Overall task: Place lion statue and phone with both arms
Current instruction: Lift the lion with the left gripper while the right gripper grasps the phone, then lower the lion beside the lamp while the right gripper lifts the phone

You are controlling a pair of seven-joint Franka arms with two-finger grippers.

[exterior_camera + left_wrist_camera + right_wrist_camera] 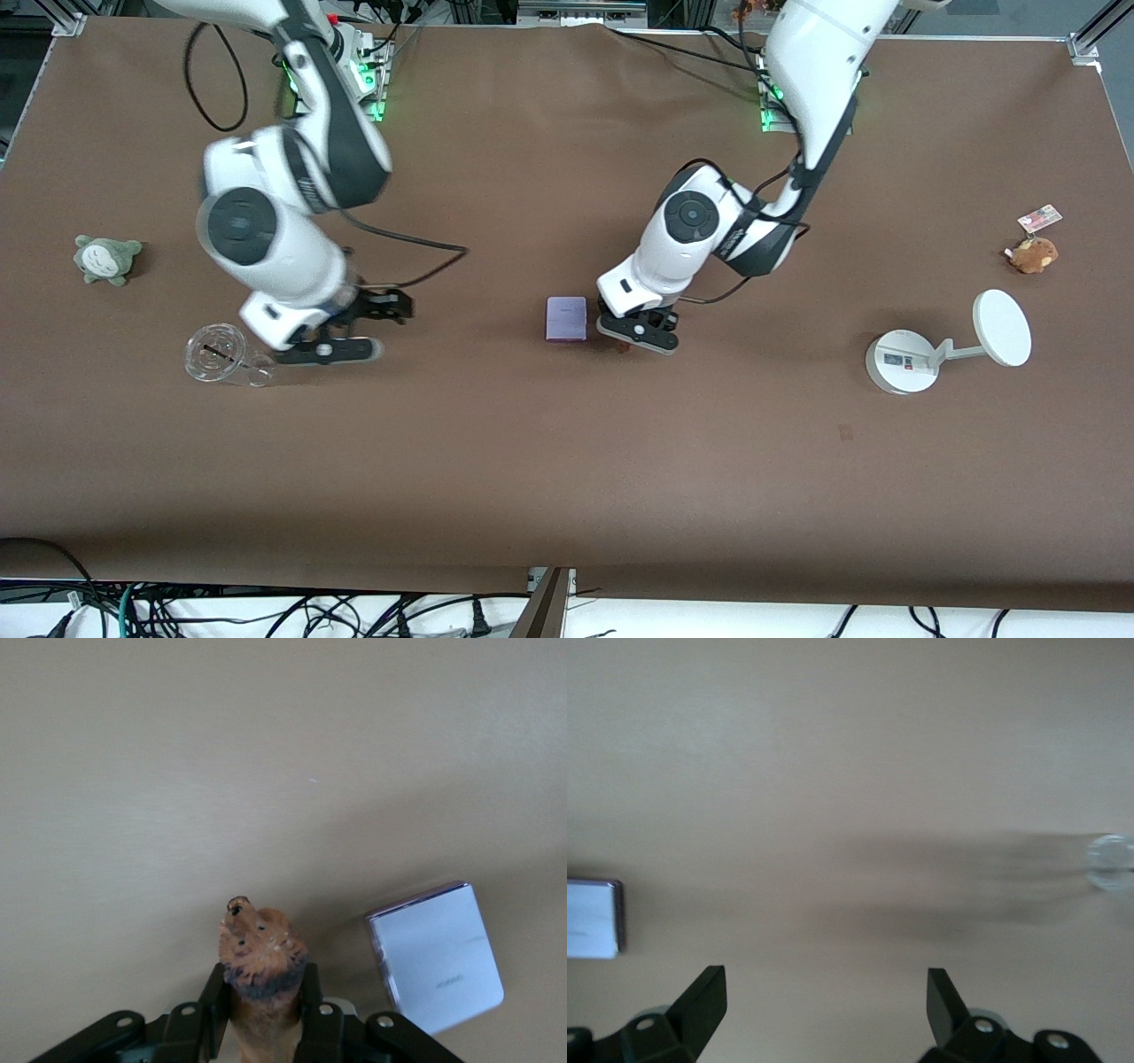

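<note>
My left gripper [640, 333] is shut on the lion statue [260, 948], a small reddish-brown figurine whose darker head end sticks out past the fingers [215, 994]. It is low over the table, right beside the phone [565, 319], toward the left arm's end. The gripper mostly hides the lion in the front view. The phone, a flat lavender-white slab with a dark purple edge, lies flat mid-table and shows in the left wrist view [438, 952] and the right wrist view [592, 919]. My right gripper [376, 328] is open and empty [824, 979], high over bare table between the phone and a clear cup.
A clear glass cup [217, 354] stands upright beside my right gripper and shows in the right wrist view [1109, 861]. A grey-green plush [106, 259] sits at the right arm's end. A white round-based stand with a disc [939, 350] and a tan-brown plush with a tag [1034, 252] are at the left arm's end.
</note>
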